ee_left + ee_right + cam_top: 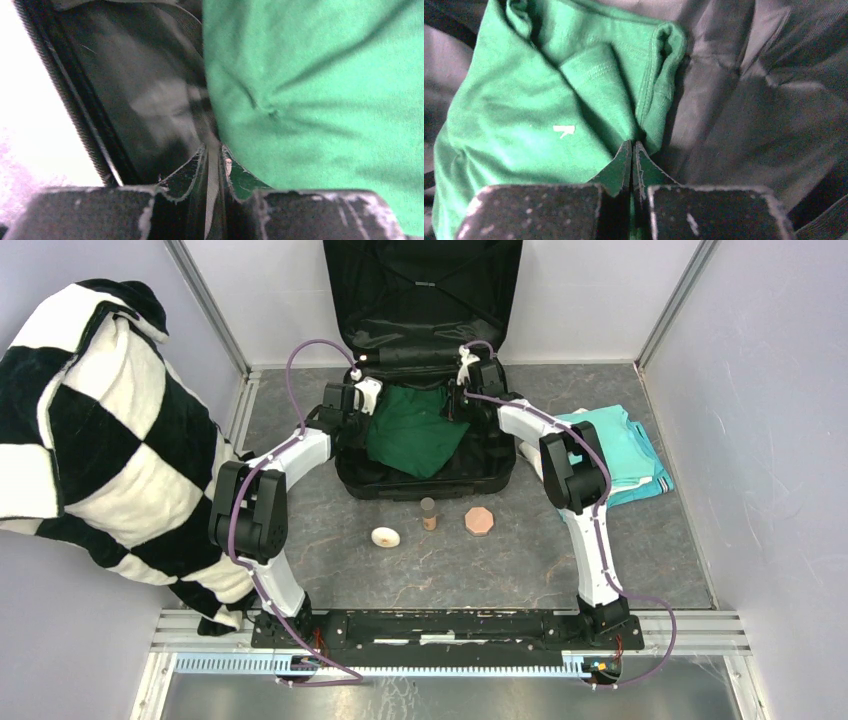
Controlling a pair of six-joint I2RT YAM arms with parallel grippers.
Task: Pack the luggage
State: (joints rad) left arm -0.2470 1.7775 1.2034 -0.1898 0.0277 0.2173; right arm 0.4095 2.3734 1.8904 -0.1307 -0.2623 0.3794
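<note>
The luggage (430,486) lies open at the back of the table, its lid upright against the wall. A green shirt (415,432) lies crumpled in its base. My left gripper (358,390) is at the shirt's back left corner; in the left wrist view this gripper (214,150) is slightly open over the black lining, right beside the green shirt (310,90). At the back right corner sits my right gripper (463,390). Seen from the right wrist, that gripper (631,144) is shut on a fold of the green shirt (524,115).
A teal garment (625,455) lies folded right of the luggage. In front of the luggage stand a white round piece (385,536), a small brown cylinder (428,512) and a pinkish octagonal piece (480,521). A black-and-white checkered blanket (90,440) hangs at the left.
</note>
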